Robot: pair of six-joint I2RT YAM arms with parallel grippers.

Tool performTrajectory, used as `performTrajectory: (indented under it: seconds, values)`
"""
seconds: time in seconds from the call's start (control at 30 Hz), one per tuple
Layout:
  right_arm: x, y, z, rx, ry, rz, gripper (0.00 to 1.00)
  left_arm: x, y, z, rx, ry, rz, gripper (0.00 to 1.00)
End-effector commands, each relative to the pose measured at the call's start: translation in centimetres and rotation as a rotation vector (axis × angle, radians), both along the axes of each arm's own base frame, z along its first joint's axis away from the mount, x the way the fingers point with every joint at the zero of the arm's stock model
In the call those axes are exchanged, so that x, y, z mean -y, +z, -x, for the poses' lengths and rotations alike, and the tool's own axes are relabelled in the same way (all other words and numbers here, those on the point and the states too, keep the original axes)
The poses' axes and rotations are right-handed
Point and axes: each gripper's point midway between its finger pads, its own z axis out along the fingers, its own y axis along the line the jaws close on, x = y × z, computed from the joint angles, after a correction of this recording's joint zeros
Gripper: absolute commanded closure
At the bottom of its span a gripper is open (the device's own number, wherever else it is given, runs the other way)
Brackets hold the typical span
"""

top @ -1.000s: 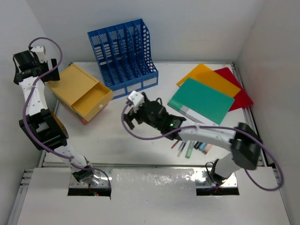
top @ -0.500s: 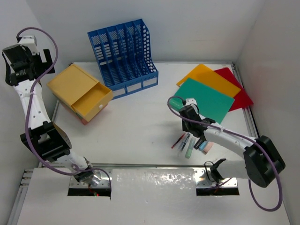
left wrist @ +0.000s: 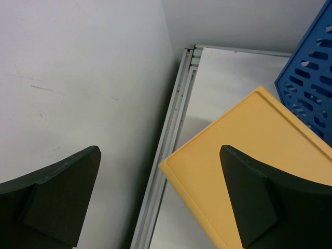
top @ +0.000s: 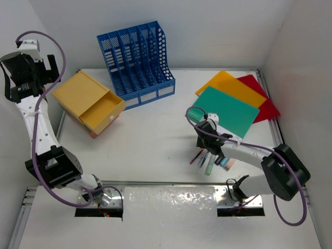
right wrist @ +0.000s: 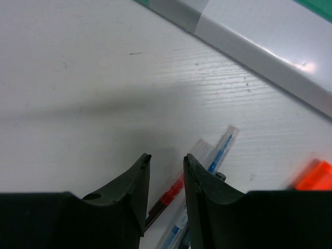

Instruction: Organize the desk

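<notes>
Three views: one overhead, two wrist-mounted.
The top camera looks down on the whole desk (top: 155, 148) from behind. The left wrist camera, high up, shares the yellow box (left wrist: 244, 150) and blue rack (left wrist: 314, 67) with it. The right, close in, shares the pens (right wrist: 215, 161).

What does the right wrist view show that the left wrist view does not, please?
Only the right wrist view: a red pen and a clear blue-ink pen beneath the right gripper, jaws narrowly apart, plus the pale edge of the green folder. Only the left wrist view: the yellow drawer box, the blue file rack, the white wall and the wide-open left gripper. Both: the white desk.
</notes>
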Motion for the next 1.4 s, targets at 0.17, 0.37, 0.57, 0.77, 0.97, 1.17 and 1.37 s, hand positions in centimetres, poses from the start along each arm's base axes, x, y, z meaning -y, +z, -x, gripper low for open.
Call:
performTrajectory:
  seconds: [0.17, 0.37, 0.57, 0.77, 0.97, 1.17, 1.37]
  values:
    - [-1.2, 0.7, 0.4, 0.059, -0.022, 0.005, 0.64, 1.1, 1.5, -0.2, 0.063, -0.039, -0.004, 0.0]
    - [-0.5, 0.0, 1.2, 0.049, -0.052, 0.028, 0.56, 1.2, 1.7, 0.0, 0.063, -0.041, -0.005, 0.0]
    - [-0.3, -0.4, 1.3, 0.049, -0.058, 0.028, 0.55, 1.4, 1.8, 0.2, 0.063, -0.049, -0.015, 0.0]
    - [-1.1, -1.4, 1.5, 0.018, -0.038, 0.003, 0.55, 1.8, 2.3, 0.5, 0.074, -0.059, -0.016, 0.0]
    - [-1.6, -2.5, 2.0, -0.013, -0.028, -0.024, 0.56, 1.9, 2.6, 0.8, 0.079, -0.059, -0.021, 0.01]
    - [-3.3, -3.3, 2.0, -0.036, 0.028, -0.072, 0.63, 1.9, 2.8, 0.9, 0.084, -0.058, -0.024, 0.0]
    - [-6.9, -3.9, 0.6, -0.044, 0.14, -0.061, 0.82, 1.9, 3.0, 0.9, 0.087, -0.055, -0.029, 0.0]
